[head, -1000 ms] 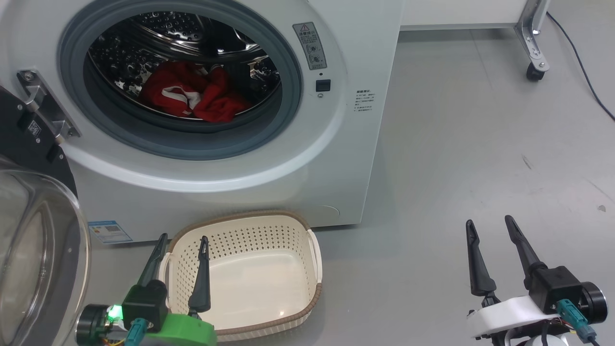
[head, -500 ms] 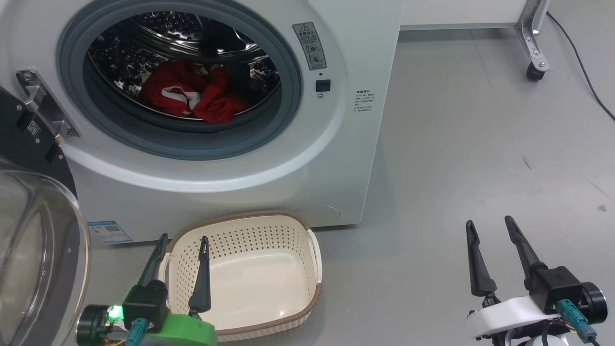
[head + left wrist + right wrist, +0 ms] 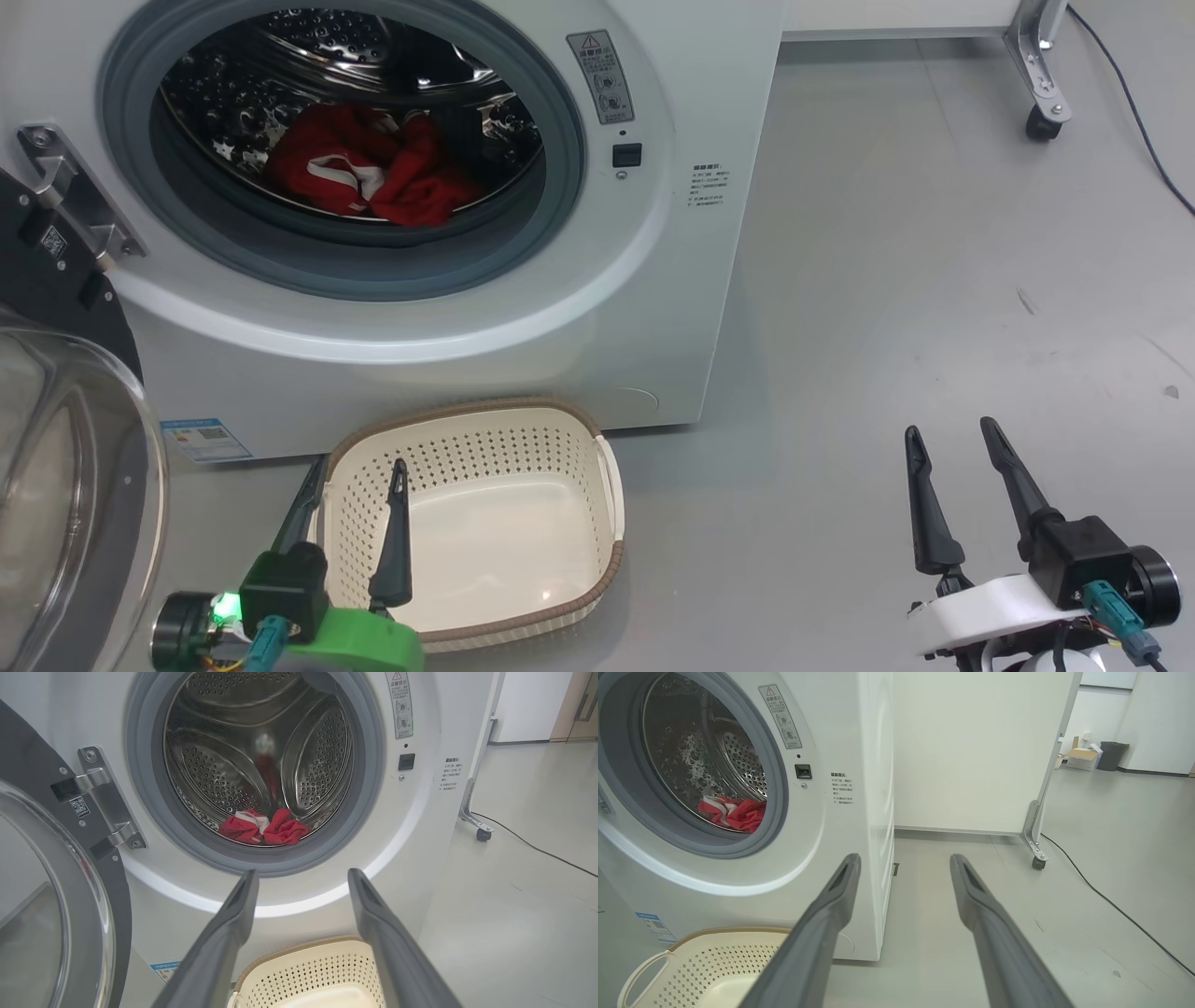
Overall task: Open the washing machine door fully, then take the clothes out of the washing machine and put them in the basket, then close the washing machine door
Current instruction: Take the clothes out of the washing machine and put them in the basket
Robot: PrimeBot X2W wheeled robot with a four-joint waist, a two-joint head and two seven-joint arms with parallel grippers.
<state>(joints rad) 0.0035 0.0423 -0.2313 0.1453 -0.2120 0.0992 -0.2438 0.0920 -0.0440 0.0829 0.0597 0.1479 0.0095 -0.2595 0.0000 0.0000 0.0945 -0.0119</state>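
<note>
The white washing machine (image 3: 653, 308) stands with its door (image 3: 65, 467) swung open to the left, the glass bowl showing at the left edge. Red clothes (image 3: 373, 177) with white trim lie at the bottom of the steel drum, seen too as clothes (image 3: 264, 828) and clothes (image 3: 733, 812). An empty cream basket (image 3: 569, 420) sits on the floor in front of the machine. My left gripper (image 3: 359, 462) hovers open over the basket's left side, holding nothing. Over the bare floor to the right, my right gripper (image 3: 948, 431) is open and empty as well.
A wheeled metal leg (image 3: 1041, 121) of a white panel stands at the back right, with a black cable (image 3: 1134, 131) trailing over the grey floor beside it. A bin and a box (image 3: 1092, 756) sit far off by the wall.
The whole head view has shifted a little, so the camera moved. Both grippers, the clothes and the basket keep their places.
</note>
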